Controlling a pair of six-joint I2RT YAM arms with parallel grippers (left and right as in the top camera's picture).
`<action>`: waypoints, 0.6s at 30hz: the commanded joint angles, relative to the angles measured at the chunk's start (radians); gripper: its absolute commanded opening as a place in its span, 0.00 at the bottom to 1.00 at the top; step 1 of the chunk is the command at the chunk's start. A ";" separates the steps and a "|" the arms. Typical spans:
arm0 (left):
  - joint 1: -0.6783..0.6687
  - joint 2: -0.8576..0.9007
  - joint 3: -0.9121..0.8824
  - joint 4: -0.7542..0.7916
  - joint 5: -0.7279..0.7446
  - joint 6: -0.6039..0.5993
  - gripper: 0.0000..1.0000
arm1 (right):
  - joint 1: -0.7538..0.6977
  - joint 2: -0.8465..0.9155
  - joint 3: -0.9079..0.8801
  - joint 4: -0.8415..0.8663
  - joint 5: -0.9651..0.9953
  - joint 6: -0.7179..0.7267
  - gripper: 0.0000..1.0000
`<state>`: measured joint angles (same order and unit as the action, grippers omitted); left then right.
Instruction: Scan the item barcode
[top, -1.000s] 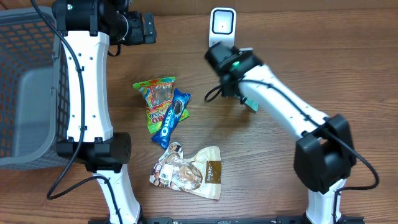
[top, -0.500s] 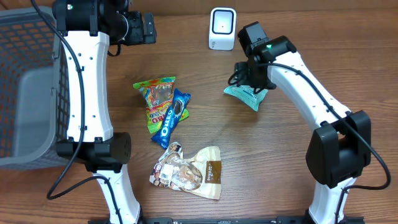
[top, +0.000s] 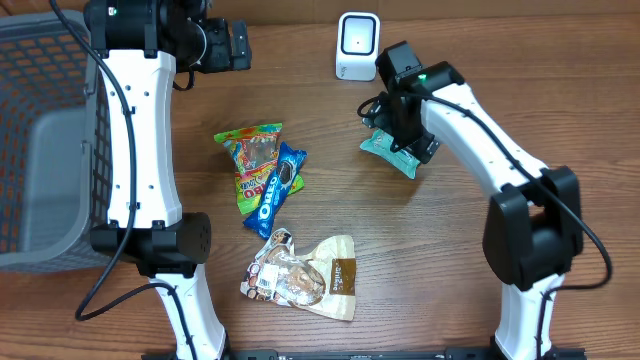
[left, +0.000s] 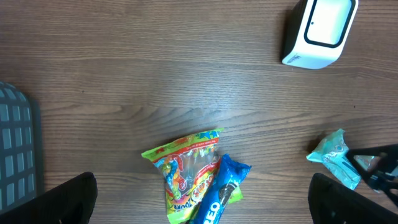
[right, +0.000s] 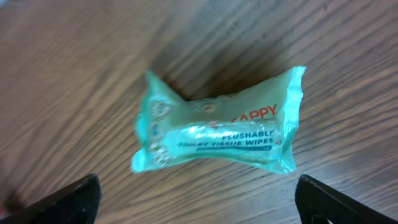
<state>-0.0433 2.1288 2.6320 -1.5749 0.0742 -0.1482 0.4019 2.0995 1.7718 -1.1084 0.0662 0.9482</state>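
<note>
My right gripper (top: 403, 138) hangs directly over the teal wipes packet (top: 381, 147), which lies on the wooden table (top: 440, 260) just below the white scanner (top: 357, 45). My left gripper (top: 238, 45) is up at the far edge, beside the grey basket (top: 40, 70). Between my arms lie a gummy bag (top: 250, 155), a blue cookie pack (top: 281, 190) touching it, and a tan snack bag (top: 300, 275) apart from them
</note>
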 joint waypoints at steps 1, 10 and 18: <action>0.004 0.010 0.005 0.002 -0.003 -0.006 1.00 | 0.003 0.041 -0.006 0.000 -0.008 0.055 1.00; 0.004 0.010 0.005 0.002 -0.003 -0.006 1.00 | 0.003 0.097 -0.020 0.010 -0.008 0.056 0.97; 0.004 0.010 0.005 0.002 -0.003 -0.006 1.00 | 0.002 0.130 -0.034 0.031 -0.027 0.039 0.69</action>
<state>-0.0433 2.1284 2.6320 -1.5749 0.0742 -0.1482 0.4019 2.1975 1.7565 -1.0798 0.0357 0.9905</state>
